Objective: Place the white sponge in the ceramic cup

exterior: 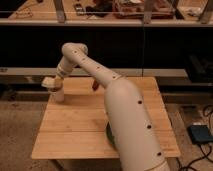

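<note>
a: where is your tool right now?

b: my tool [52, 83] is out over the far left corner of the desk [80, 130], at the end of my arm, which reaches back and left from my base.

a: and the white sponge?

b: the pale pad at the tip, the white sponge [49, 82], seems to be coming free of my opening tool; the view is dim there, so that release is my best reading, not a sure one. it looks to lie roughly flat, its long axis running left to right.

a: which way does the ceramic cup lie from it?

b: straight down. the ceramic cup [58, 94] stands upright on the desk just under my tool, its rim close beneath the sponge. so i judge the coming move turns on keeping the sponge centred over the rim, since the pad is about as wide as the mouth and could catch on the edge.

a: anything in the way?

b: not near the cup. a small reddish object [94, 84] sits further right by the back edge, and a dark green dish [108, 134] peeks out behind my arm, well apart.
</note>
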Controlling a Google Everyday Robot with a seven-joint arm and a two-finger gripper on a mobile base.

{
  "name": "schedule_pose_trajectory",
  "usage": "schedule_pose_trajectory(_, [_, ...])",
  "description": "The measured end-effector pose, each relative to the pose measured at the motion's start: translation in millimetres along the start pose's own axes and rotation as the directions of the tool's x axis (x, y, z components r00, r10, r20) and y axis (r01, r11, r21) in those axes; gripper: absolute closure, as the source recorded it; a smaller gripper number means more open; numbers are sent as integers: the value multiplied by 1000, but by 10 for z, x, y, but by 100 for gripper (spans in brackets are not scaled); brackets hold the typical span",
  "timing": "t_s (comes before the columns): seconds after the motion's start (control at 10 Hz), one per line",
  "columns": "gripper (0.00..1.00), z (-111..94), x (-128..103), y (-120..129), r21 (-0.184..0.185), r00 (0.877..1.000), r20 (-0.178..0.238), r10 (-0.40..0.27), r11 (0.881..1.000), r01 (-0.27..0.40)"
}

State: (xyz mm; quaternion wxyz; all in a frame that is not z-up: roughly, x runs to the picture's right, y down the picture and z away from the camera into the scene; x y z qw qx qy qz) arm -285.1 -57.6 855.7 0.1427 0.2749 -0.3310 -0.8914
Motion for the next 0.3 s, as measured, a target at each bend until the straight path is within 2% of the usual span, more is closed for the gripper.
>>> schedule_pose_trajectory(0.3, [20, -22, 23, -16, 7, 1000, -2, -25, 1000, 25])
